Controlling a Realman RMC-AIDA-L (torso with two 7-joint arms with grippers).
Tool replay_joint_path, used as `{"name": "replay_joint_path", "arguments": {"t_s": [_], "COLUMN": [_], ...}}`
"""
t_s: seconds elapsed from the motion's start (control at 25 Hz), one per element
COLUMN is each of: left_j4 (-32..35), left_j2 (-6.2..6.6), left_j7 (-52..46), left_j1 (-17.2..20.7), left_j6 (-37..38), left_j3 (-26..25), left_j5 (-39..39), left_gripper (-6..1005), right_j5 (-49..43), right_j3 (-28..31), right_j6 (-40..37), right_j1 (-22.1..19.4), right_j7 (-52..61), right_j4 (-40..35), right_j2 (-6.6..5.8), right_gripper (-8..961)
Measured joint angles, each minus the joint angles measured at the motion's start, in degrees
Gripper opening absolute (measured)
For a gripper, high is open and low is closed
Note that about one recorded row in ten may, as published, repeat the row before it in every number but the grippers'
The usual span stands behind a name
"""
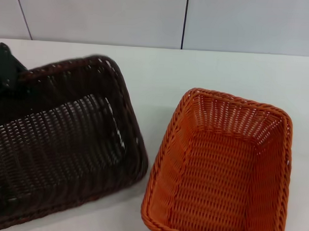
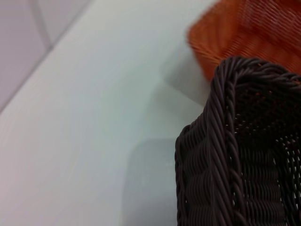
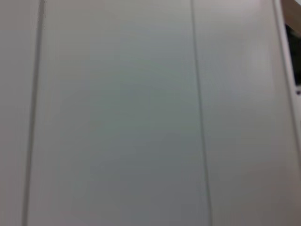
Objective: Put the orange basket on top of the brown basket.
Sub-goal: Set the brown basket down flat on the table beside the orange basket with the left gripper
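Brown basket (image 1: 62, 142) tilted, far corner held in left gripper (image 1: 6, 70). Orange basket (image 1: 221, 168) well apart on gripper's right, flat on table (image 1: 197, 66), untouched. Step: repositioning brown basket, seemingly. Next — set it level, then fetch orange. Right gripper unseen.

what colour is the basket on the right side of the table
Bright orange: the orange basket, clearest in the head view.

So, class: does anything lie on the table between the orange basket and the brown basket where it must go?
Nothing visible does. The orange basket sits on the white table beside the brown basket, with only a bare strip of table between them. The left hand is at the brown basket's far rim.
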Motion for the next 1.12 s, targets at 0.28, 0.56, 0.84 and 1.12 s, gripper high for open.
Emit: {"name": "replay_joint_path", "arguments": {"t_s": [0.28, 0.56, 0.84, 1.12], "left_j4": [-0.08, 0.58, -0.42, -2.68], "left_j2": [-2.2, -6.13, -11.55, -13.58], "left_j7": [9.06, 13.94, 12.16, 9.45], "left_j1": [-5.62, -9.29, -8.4, -6.7], "left_j6": [-2.37, -3.14, 6.07, 8.85], "left_j3": [9.09, 12.07, 11.49, 9.98], "left_j5": [1.86, 5.4, 7.91, 8.0], "left_gripper": [157, 158, 158, 171], "right_j5": [2.46, 2.68, 2.72, 2.72], "right_j3": [-1.81, -5.01, -5.81, -5.51], "right_j6": [-2.94, -7.61, -8.18, -8.19], "right_j1": [-2.37, -3.12, -3.63, -3.66], "right_j7": [0.03, -0.29, -0.34, -0.35], "right_j4": [0.25, 0.3, 0.29, 0.22], "right_j2": [0.17, 0.18, 0.09, -0.11], "right_gripper": [604, 604, 603, 603]}}
